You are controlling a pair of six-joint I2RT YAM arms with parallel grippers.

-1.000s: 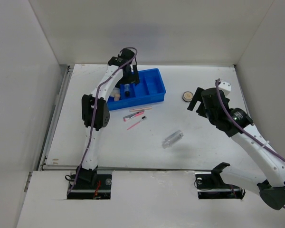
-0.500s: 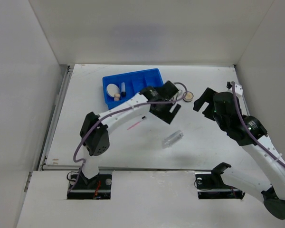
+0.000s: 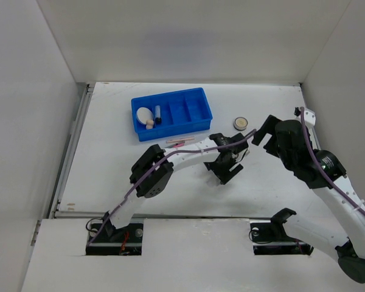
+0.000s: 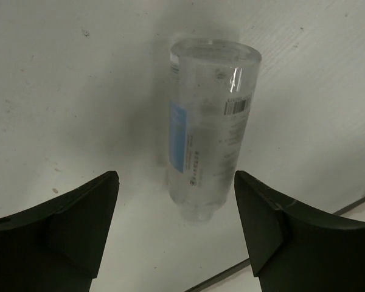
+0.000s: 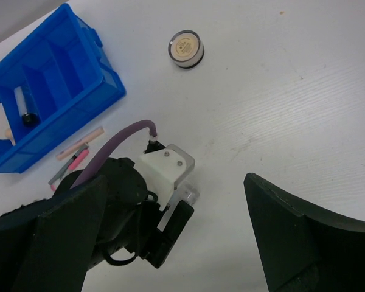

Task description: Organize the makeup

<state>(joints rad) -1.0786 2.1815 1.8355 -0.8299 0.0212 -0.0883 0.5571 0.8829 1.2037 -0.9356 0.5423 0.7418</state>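
Lying flat, clear bottle (image 4: 210, 131), blue-striped label (image 4: 181, 137), barcode (image 4: 237, 104)

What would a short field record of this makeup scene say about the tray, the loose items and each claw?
in tray: blue tray holds round puff, peach sponge and black-silver tube at its left end
on table: pink sticks in front of the tray; compact to its right; clear bottle lying flat
left claw: open, straddling the bottle, not yet closed
right claw: open, holding nothing
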